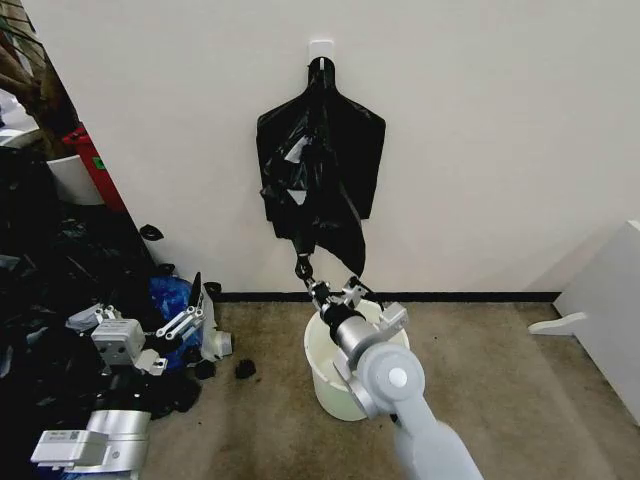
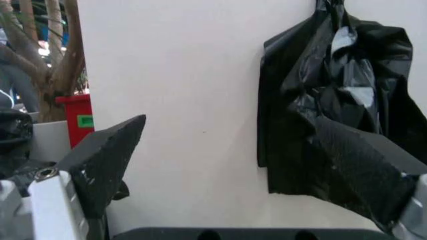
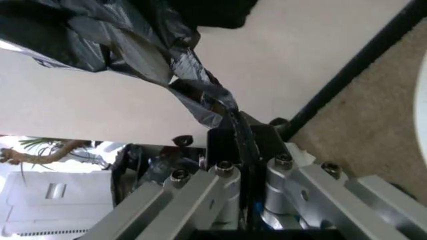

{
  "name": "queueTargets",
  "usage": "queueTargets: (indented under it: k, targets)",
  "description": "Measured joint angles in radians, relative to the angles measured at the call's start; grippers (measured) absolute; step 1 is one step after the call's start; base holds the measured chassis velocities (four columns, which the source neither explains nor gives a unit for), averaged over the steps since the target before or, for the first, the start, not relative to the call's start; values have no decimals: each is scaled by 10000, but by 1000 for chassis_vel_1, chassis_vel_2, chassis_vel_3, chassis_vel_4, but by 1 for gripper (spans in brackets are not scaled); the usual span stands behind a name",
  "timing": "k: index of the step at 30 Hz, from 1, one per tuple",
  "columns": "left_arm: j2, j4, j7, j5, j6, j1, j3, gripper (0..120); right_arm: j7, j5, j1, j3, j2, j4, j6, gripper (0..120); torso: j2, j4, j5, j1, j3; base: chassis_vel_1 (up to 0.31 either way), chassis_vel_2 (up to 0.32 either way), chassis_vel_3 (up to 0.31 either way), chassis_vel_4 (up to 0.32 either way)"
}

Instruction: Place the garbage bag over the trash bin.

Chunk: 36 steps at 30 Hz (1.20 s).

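While the heap of black and blue bags [image 1: 60,300] fills the floor at the far left, the left end effector [image 1: 195,318] hangs low beside it, idle, its two dark fingers [image 2: 107,160] spread well apart around nothing; its wrist view looks past them at the wall and the hanging pack. Moving right, the flat black bag pack [image 1: 320,170] hangs from a white hook [image 1: 321,47] on the wall, its gathered neck at the top. From its lower edge a thin twisted strand of glossy plastic, the garbage bag [image 1: 318,238], is drawn down and out. The right end effector [image 1: 306,272] sits at the end of that strand, just above the far rim of the trash bin [image 1: 335,385]; in the right wrist view its fingers are pressed together with the crinkled film [image 3: 200,97] pinched between them.

The trash bin stands on the carpet close to the wall, directly under the pack, and its mouth is uncovered.

By my reading the step in hand is pulling one bag free of the pack; covering the trash bin has not begun. The next move likely calls for a steady pull away from the wall until the bag separates, keeping the pinch firm so the slippery film does not slide out. Spreading it over the rim probably needs both arms.
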Motion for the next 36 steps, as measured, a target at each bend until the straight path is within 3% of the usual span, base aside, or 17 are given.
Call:
queueTargets:
  k: [15, 28, 36]
  targets:
    - [4, 72, 6, 2, -27, -50, 32, 100, -131, -219, -565, 39, 37, 61, 0, 0, 0, 0, 0, 0, 0, 0, 0, 0, 0]
    - [80, 145, 8, -26, -36, -68, 40, 100, -42, -176, 916, 263, -446, 768, -72, 0, 0, 1, -2, 1, 1, 0, 0, 0, 0]
    - [933, 279, -49, -800, 319, -325, -14, 100, -153, -317, 1298, 162, -709, 762, -386, 0, -1, 0, -1, 1, 1, 0, 0, 0, 0]
